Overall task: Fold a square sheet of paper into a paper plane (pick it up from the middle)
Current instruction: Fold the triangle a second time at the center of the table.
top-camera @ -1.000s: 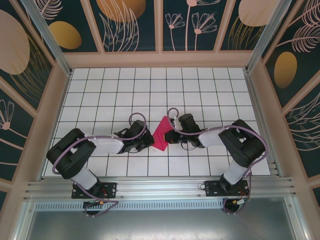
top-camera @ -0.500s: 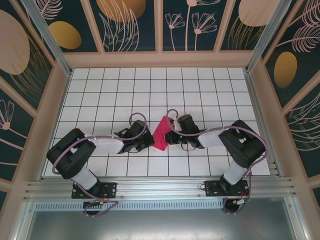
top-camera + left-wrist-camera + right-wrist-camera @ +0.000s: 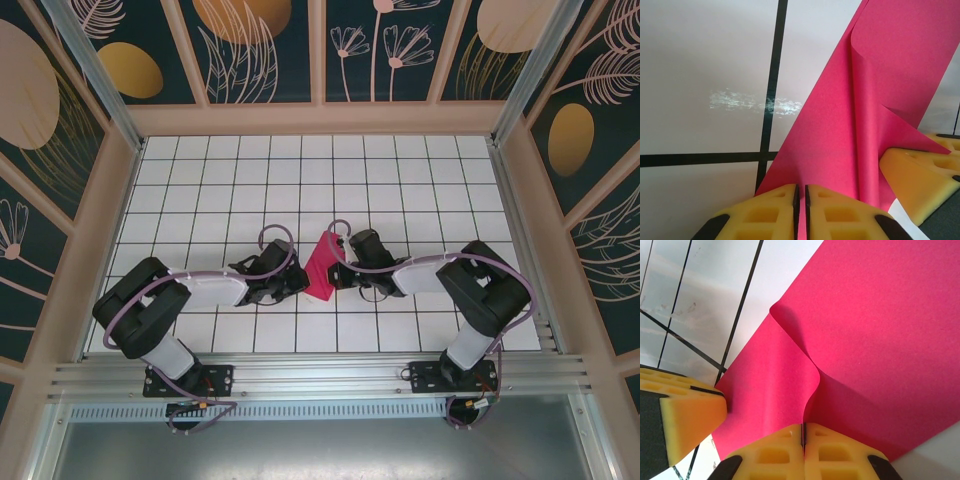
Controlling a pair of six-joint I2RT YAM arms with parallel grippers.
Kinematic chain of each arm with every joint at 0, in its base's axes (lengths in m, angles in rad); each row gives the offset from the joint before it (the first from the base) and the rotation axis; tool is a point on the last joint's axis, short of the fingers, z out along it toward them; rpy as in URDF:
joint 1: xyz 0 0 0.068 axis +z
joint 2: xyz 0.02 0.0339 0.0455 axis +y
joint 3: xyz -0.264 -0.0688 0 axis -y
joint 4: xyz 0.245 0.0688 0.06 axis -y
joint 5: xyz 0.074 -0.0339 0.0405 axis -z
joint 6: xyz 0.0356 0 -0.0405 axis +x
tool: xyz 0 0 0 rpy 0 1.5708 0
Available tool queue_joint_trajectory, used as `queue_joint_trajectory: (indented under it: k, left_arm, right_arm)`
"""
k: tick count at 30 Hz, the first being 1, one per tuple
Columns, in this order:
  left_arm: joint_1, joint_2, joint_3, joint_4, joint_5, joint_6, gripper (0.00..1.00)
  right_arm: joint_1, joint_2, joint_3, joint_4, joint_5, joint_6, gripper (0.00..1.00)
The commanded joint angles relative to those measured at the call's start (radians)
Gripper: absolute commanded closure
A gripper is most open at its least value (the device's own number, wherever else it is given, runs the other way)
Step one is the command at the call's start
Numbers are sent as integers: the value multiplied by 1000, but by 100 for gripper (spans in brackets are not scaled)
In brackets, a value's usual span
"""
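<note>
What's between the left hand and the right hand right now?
The square sheet of paper, partly folded. The top view shows it bridging the gap from the left hand to the right hand, and the right wrist view shows it pinched.

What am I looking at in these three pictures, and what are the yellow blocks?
Two robot arms are bolted at the near edge of a white tiled table. The wide picture comes from a fixed camera above and behind them; the two close-ups come from a camera on each wrist. The yellow blocks are the soft finger pads. The left gripper is part open, and the right gripper pinches the square sheet of paper, magenta-red and partly folded, between them over the table's middle.
</note>
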Motion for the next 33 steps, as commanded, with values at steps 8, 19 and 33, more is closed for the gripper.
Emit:
queue_joint_trajectory:
  k: [8,19,33]
  left_arm:
    - [-2,-99,81,-106,-61,12,78]
    - [8,-3,93,118,37,-97,92]
    - [19,118,93,239,39,-142,93]
  right_arm:
    - [31,51,38,-118,95,-36,94]
    - [33,47,36,-110,94,-27,95]
    - [33,46,27,-104,88,-23,95]
